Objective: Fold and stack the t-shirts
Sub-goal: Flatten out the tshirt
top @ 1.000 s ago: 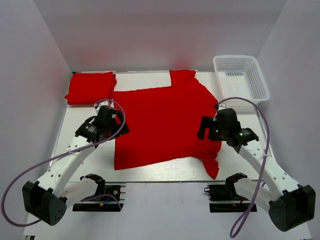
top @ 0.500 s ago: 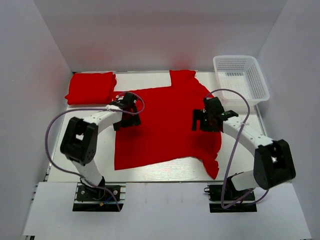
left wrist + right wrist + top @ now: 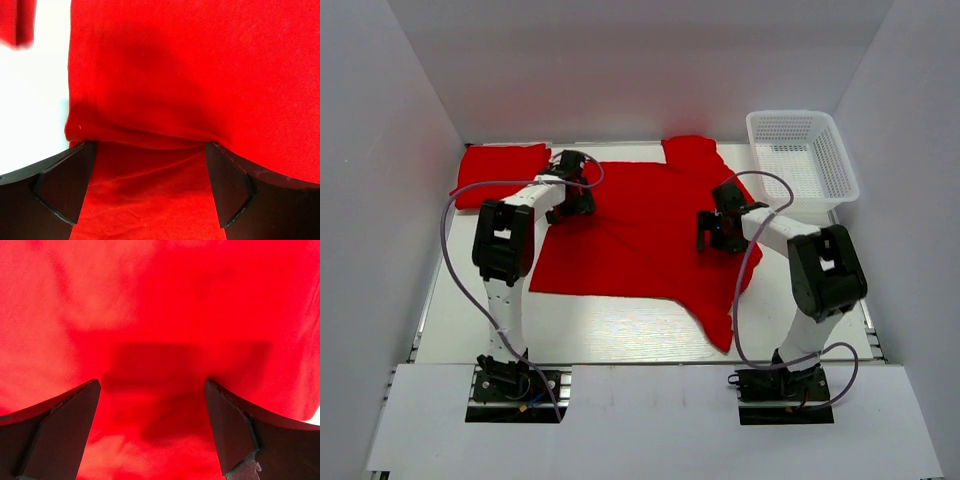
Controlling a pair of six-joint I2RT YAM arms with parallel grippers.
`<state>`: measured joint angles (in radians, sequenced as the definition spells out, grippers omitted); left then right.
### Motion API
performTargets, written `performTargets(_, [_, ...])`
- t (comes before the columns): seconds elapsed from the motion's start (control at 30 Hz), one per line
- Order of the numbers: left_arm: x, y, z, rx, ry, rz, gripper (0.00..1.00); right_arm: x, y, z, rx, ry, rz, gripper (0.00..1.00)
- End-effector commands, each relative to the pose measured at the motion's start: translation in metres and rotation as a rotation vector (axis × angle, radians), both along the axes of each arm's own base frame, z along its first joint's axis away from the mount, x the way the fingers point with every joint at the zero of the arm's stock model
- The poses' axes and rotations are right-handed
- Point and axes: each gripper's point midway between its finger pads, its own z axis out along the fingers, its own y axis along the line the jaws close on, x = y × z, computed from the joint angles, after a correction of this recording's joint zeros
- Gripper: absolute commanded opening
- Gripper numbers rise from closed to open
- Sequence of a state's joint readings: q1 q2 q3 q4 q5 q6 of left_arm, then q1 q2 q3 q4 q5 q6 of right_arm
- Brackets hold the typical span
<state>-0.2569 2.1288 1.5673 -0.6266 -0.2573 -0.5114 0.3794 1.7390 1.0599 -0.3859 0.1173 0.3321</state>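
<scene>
One red t-shirt lies spread flat across the middle of the table, a sleeve trailing toward the front right. A second t-shirt sits folded at the back left; its corner also shows in the left wrist view. My left gripper is down on the spread shirt's back left part, open, with a ridge of cloth bunched at its fingertips. My right gripper is down on the shirt's right side, open over smooth cloth. Neither grips the fabric.
A white mesh basket stands at the back right corner, close to the right arm's elbow. Bare white table shows in front of the shirt and to its left. Grey walls enclose the table on three sides.
Both arms have stretched out toward the back of the table. The spread shirt has slid back and left with them; its front hem now lies farther from the arm bases.
</scene>
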Motion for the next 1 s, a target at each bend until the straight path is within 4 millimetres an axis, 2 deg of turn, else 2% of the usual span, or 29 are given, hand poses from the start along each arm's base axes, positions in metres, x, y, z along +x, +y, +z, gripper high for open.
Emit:
performTargets(0.0, [0.008, 0.003, -0.033, -0.006, 0.069, -0.064, 1.0, 0.047, -0.002, 0.006, -0.006, -0.079, -0.039, 0.9])
performTargets(0.07, [0.019, 0.0, -0.037, -0.032, 0.057, -0.101, 1.0, 0.059, -0.006, -0.007, -0.008, -0.052, -0.059, 0.9])
performTargets(0.1, [0.032, -0.005, -0.026, -0.045, 0.016, -0.121, 1.0, 0.07, -0.004, -0.002, 0.0, -0.072, -0.066, 0.9])
performTargets(0.17, [0.041, -0.01, -0.026, -0.054, 0.008, -0.166, 1.0, 0.092, -0.01, -0.001, 0.0, -0.09, -0.086, 0.9])
performTargets(0.27, [0.061, -0.018, -0.014, -0.067, -0.039, -0.209, 1.0, 0.112, -0.018, 0.006, 0.008, -0.115, -0.091, 0.9])
performTargets(0.33, [0.074, -0.021, 0.003, -0.066, -0.073, -0.219, 1.0, 0.123, -0.013, 0.021, 0.043, -0.143, -0.02, 0.9])
performTargets(0.37, [0.087, -0.025, 0.022, -0.076, -0.116, -0.236, 1.0, 0.132, -0.008, 0.043, 0.067, -0.18, 0.042, 0.9])
performTargets(0.4, [0.087, -0.025, 0.023, -0.076, -0.117, -0.236, 1.0, 0.132, -0.007, 0.043, 0.071, -0.18, 0.045, 0.9])
performTargets(0.43, [0.09, -0.028, 0.028, -0.081, -0.13, -0.254, 1.0, 0.13, -0.01, 0.056, 0.046, -0.186, 0.088, 0.9])
performTargets(0.47, [0.093, -0.031, 0.043, -0.092, -0.154, -0.271, 1.0, 0.129, -0.008, 0.068, 0.041, -0.211, 0.108, 0.9])
performTargets(0.5, [0.094, -0.033, 0.05, -0.102, -0.166, -0.277, 1.0, 0.126, -0.009, 0.074, 0.039, -0.215, 0.119, 0.9])
performTargets(0.57, [0.091, -0.04, 0.077, -0.136, -0.203, -0.312, 1.0, 0.112, -0.007, 0.103, 0.074, -0.248, 0.142, 0.9])
performTargets(0.6, [0.087, -0.043, 0.086, -0.157, -0.205, -0.326, 1.0, 0.096, -0.009, 0.093, 0.073, -0.213, 0.142, 0.9])
performTargets(0.63, [0.075, -0.05, 0.087, -0.202, -0.178, -0.354, 1.0, 0.089, -0.012, 0.111, 0.086, -0.253, 0.135, 0.9])
performTargets(0.67, [0.068, -0.051, 0.105, -0.213, -0.197, -0.363, 1.0, 0.081, -0.013, 0.132, 0.095, -0.297, 0.13, 0.9])
performTargets(0.7, [0.062, -0.05, 0.112, -0.214, -0.198, -0.363, 1.0, 0.06, -0.019, 0.126, 0.096, -0.275, 0.123, 0.9])
performTargets(0.73, [0.056, -0.048, 0.118, -0.214, -0.202, -0.363, 1.0, 0.051, -0.018, 0.128, 0.114, -0.27, 0.114, 0.9])
performTargets(0.77, [0.041, -0.042, 0.11, -0.209, -0.162, -0.327, 1.0, 0.04, -0.02, 0.14, 0.128, -0.294, 0.11, 0.9])
performTargets(0.8, [0.03, -0.037, 0.138, -0.204, -0.202, -0.303, 1.0, 0.023, -0.023, 0.139, 0.136, -0.278, 0.101, 0.9])
performTargets(0.83, [0.022, -0.029, 0.145, -0.184, -0.208, -0.261, 1.0, 0.009, -0.024, 0.128, 0.145, -0.243, 0.086, 0.9])
performTargets(0.87, [0.001, -0.024, 0.133, -0.184, -0.158, -0.233, 1.0, -0.006, -0.027, 0.126, 0.151, -0.236, 0.083, 0.9])
performTargets(0.9, [-0.012, -0.023, 0.136, -0.213, -0.156, -0.186, 1.0, -0.017, -0.028, 0.132, 0.165, -0.242, 0.066, 0.9])
performTargets(0.93, [-0.037, -0.015, 0.142, -0.211, -0.165, -0.164, 1.0, -0.035, -0.031, 0.11, 0.166, -0.186, 0.046, 0.9])
performTargets(0.97, [-0.061, -0.008, 0.148, -0.213, -0.183, -0.135, 1.0, -0.05, -0.031, 0.114, 0.203, -0.199, 0.04, 0.9])
